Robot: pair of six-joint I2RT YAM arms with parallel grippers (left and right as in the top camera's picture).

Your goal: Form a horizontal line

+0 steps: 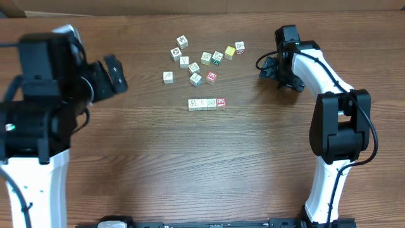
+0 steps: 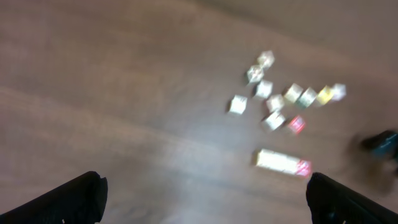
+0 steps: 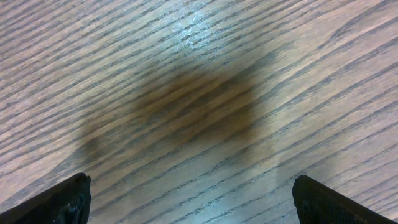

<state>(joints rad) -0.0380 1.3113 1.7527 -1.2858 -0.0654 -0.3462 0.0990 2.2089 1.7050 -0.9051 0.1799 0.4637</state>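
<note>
Overhead: the horizontal line [image 1: 207, 104], four touching cubes with the red face at its right end, lies mid-table, on the near side of the loose cubes [image 1: 201, 60]. The left gripper [image 1: 114, 75] and right gripper [image 1: 278, 71] flank it, fingers spread wide, holding nothing. The right wrist view shows only the wood table [image 3: 199, 93]; the blurred left wrist view shows both cube groups

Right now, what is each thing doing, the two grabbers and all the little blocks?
left gripper, open, holding nothing, up off the table.
right gripper, open, holding nothing, over bare wood.
horizontal line, four cubes touching in a straight row, red one at its right end.
loose cubes, scattered beyond the row, not touching it.
</note>
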